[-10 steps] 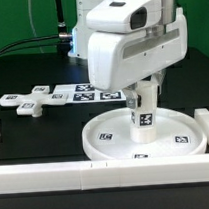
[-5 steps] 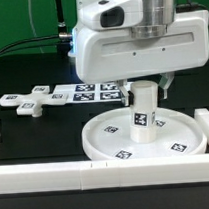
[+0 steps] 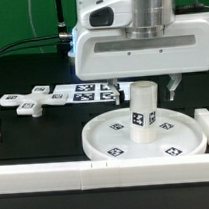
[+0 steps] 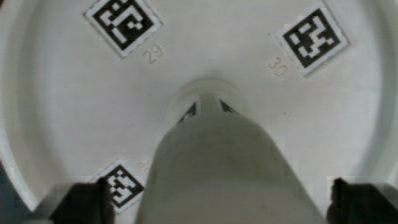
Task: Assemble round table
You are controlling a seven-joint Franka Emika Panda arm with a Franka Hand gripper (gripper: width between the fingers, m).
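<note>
White leg (image 3: 143,112) stands upright in the hub of the round disc (image 3: 90,141) on the worktop (image 3: 34,132), my jaws spread wide either side of its top, gripping nothing, so I judge that joint seated, with the cross-shaped foot (image 3: 27,104) lying apart, not yet fitted.

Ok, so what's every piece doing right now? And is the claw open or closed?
Disc: lying flat on the table.
Leg: standing upright at the disc's middle.
Cross-shaped foot: lying loose on the table, not attached.
Gripper: open, fingers clear of the leg on both sides.
</note>
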